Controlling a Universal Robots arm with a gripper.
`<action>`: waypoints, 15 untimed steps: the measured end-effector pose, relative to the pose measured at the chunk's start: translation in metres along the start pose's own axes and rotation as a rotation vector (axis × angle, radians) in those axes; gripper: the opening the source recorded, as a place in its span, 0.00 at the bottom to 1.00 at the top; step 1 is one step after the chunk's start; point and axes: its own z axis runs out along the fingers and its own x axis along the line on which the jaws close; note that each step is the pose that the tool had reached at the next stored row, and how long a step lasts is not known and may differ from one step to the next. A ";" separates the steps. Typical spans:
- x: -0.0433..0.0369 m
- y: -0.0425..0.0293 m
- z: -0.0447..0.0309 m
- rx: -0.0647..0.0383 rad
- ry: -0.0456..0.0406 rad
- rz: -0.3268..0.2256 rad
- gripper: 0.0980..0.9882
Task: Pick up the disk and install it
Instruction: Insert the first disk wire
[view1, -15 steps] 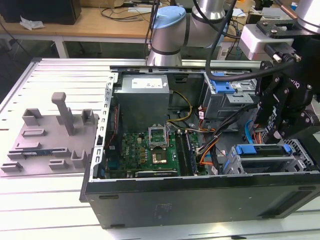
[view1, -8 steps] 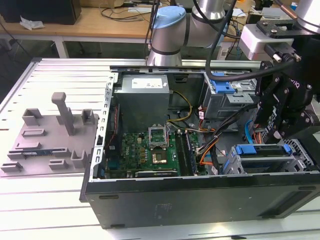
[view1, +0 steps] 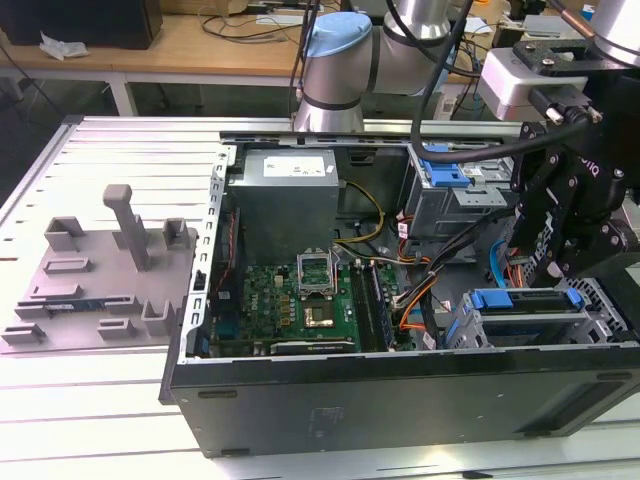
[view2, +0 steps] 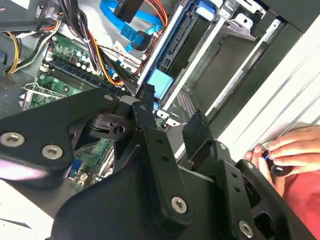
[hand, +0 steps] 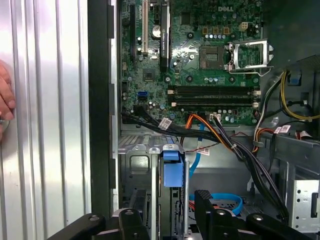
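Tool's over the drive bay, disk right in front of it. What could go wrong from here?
1. A hand rests just outside the case, close to the arm; any swing might hit it.
2. Cables run right beside the bay; the open tool could snag them.
3. The disk stands edge-on in a narrow metal cage, so a skewed grip may jam it.

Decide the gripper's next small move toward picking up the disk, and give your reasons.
Probably lower the gripper straight down a little. It is open and hovers above the disk without touching it. In the first wrist view the disk's blue frame lies in line with the gap between the fingers, so a short descent should put the fingers on either side.
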 end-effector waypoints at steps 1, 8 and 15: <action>-0.0092 0.0001 0.0000 0.000 0.0140 -0.001 0.46; -0.0657 0.0002 0.0002 0.000 0.0340 -0.002 0.46; -0.1039 0.0004 0.0029 -0.002 0.1878 -0.009 0.46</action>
